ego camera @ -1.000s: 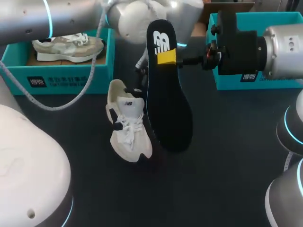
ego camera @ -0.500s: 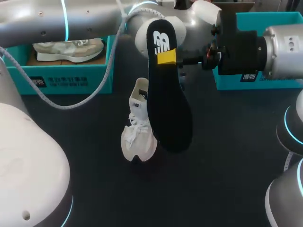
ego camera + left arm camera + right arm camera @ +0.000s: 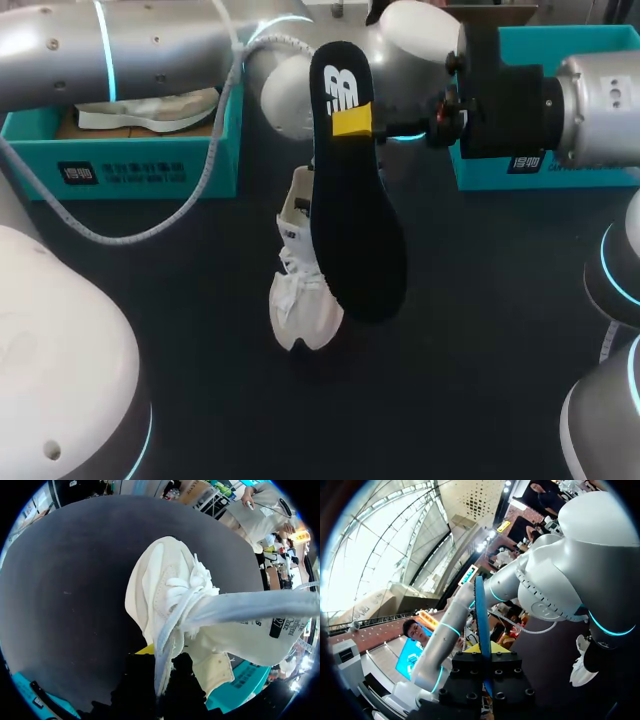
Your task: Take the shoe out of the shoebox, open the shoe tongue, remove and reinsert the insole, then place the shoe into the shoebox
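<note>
Right now the white shoe (image 3: 303,300) is sitting near the middle of the dark table (image 3: 480,330), tilted up with its toe end down on the surface and its heel end raised toward the left arm. From the left wrist view, the shoe (image 3: 165,590) is lying just ahead of the left gripper (image 3: 155,655), laces bunched on top. A strip of the shoe's side edge is running down between the dark fingers, so the gripper is pinching the shoe there. One yellow tip is peeking out beside that edge. In the head view, this gripper is hiding behind the insole.

The black insole (image 3: 355,220) is hanging clear of the shoe, upright and above the table, overlapping the shoe's right side in the head view. The right gripper (image 3: 352,122) is clamping it near its upper end, yellow tip pressing on the face. From the right wrist view, the insole (image 3: 480,615) is showing edge-on as a thin strip rising from between the closed fingers of the right gripper (image 3: 487,650).

Behind on the left, a teal shoebox (image 3: 140,160) is holding a second shoe (image 3: 150,108), partly covered by the left arm. Another teal shoebox (image 3: 590,38) is sitting at the back right, behind the right arm.
</note>
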`<state>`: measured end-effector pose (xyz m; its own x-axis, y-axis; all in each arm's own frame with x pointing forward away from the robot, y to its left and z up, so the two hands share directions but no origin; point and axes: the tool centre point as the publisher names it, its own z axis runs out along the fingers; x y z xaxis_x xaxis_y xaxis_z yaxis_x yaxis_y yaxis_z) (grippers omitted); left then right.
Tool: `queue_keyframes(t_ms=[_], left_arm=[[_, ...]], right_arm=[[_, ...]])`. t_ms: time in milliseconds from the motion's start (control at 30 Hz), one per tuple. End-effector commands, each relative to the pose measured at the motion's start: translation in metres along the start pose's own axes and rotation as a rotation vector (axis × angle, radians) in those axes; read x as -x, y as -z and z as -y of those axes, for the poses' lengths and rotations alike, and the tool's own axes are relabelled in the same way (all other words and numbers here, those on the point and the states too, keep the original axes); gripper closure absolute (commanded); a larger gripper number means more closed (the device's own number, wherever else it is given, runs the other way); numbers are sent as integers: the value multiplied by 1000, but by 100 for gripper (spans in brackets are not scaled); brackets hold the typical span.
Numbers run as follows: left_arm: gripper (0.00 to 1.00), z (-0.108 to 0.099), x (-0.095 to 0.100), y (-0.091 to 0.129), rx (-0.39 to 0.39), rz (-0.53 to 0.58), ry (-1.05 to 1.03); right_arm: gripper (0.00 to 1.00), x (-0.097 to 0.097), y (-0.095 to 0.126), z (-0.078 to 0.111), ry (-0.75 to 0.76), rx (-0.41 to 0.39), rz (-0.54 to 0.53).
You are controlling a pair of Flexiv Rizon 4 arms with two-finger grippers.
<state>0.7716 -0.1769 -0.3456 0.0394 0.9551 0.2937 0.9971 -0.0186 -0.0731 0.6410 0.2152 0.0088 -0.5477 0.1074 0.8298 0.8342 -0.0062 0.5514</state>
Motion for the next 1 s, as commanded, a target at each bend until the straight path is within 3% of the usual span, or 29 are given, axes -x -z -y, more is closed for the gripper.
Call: queue_keyframes(t_ms=[33, 700, 733, 767, 833, 1000], left_arm=[[100, 0, 12, -3, 5, -11, 20], [100, -3, 41, -34, -95, -44, 83], [91, -2, 41, -34, -96, -45, 83], [70, -2, 40, -33, -97, -44, 85], [2, -1, 37, -29, -95, -35, 84], [0, -4, 21, -2, -74, 48, 93]], right_arm=[[100, 0, -3, 0, -2, 0, 3], [100, 0, -3, 0, -2, 0, 3], [100, 0, -3, 0, -2, 0, 3], [100, 0, -3, 0, -2, 0, 3], [100, 0, -3, 0, -2, 0, 3], [100, 0, -3, 0, -2, 0, 3]])
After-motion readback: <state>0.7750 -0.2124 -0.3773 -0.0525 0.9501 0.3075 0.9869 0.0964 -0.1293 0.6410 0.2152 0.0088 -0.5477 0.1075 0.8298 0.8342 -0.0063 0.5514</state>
